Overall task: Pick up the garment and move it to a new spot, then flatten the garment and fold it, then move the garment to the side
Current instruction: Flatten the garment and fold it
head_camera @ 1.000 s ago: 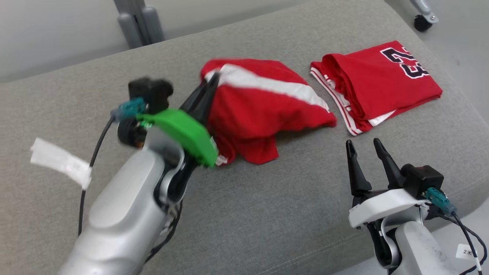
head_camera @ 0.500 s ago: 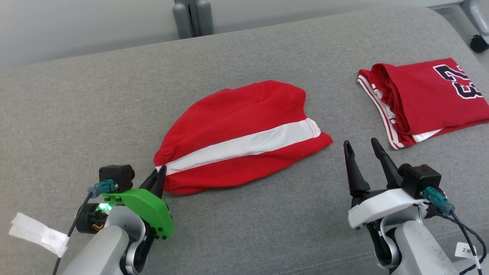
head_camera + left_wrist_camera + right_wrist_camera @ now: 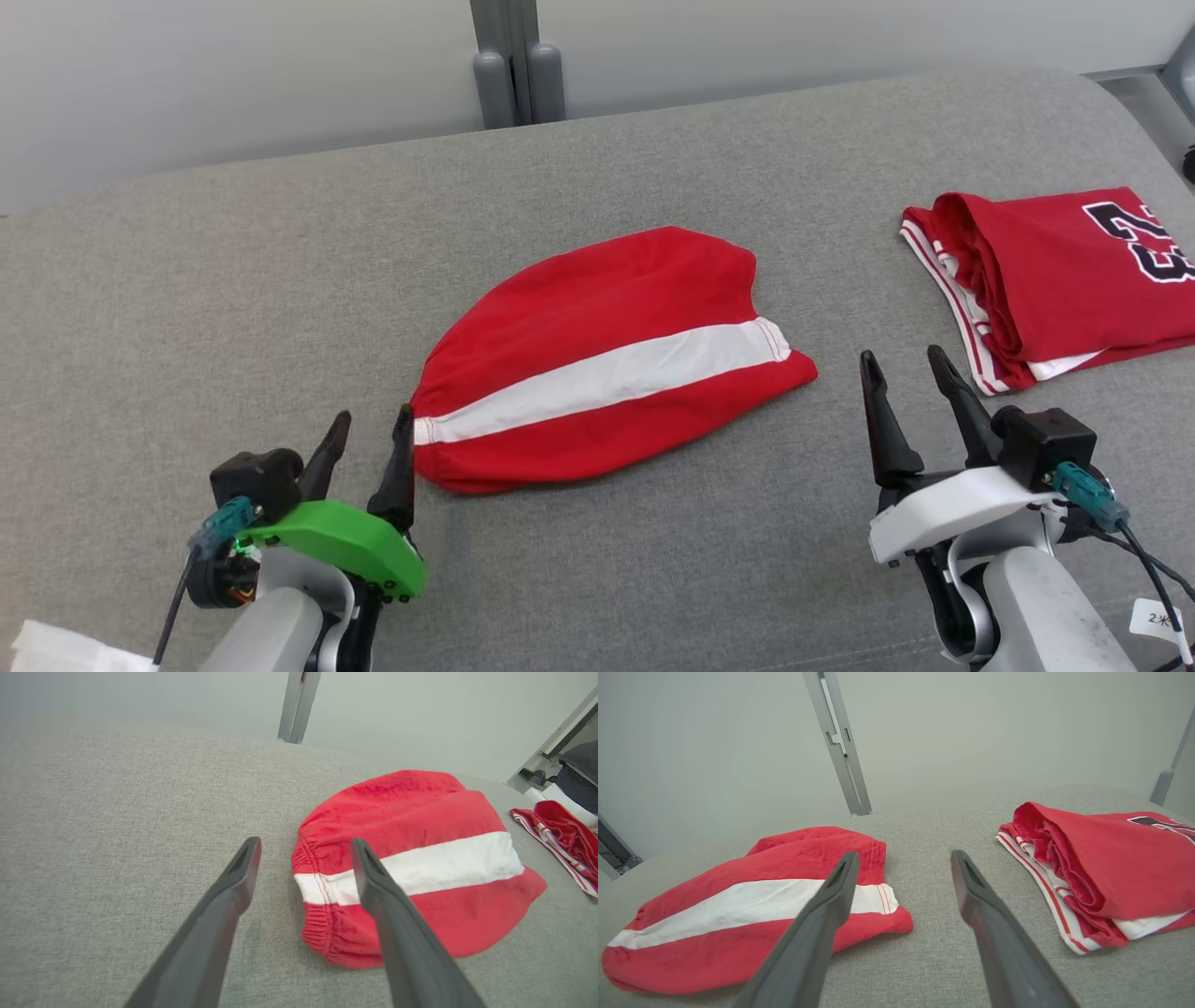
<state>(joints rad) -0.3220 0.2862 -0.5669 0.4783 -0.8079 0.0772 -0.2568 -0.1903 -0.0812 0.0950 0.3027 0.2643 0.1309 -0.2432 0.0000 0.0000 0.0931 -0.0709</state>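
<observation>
While the left claw [image 3: 372, 417] sits low with its two fingers spread wide apart and no grip on anything, the red shorts [image 3: 607, 364] with the white stripe are lying pretty flat on the gray cushion [image 3: 233, 299], right off that claw's inner finger [image 3: 400, 457]. The fingertip is right at the elastic waistband end. Honestly can't tell if it's touching the cloth or just beside it. On the left wrist cam the shorts [image 3: 420, 858] stretch away ahead and to the right of the fingers, and the gap between the fingers shows partly bare cushion, partly the waistband end.

Right claw [image 3: 902, 355] is wide open as well, holding nothing. The leg-hem end of the shorts lies just to its left, clearly apart from it. A folded red jersey [image 3: 1055, 271] with a dark number sits ahead and to the right of that claw, near but not touching. On the right wrist cam the shorts [image 3: 738, 905] are left of the fingers, the jersey [image 3: 1101, 868] right, with cushion between.
</observation>
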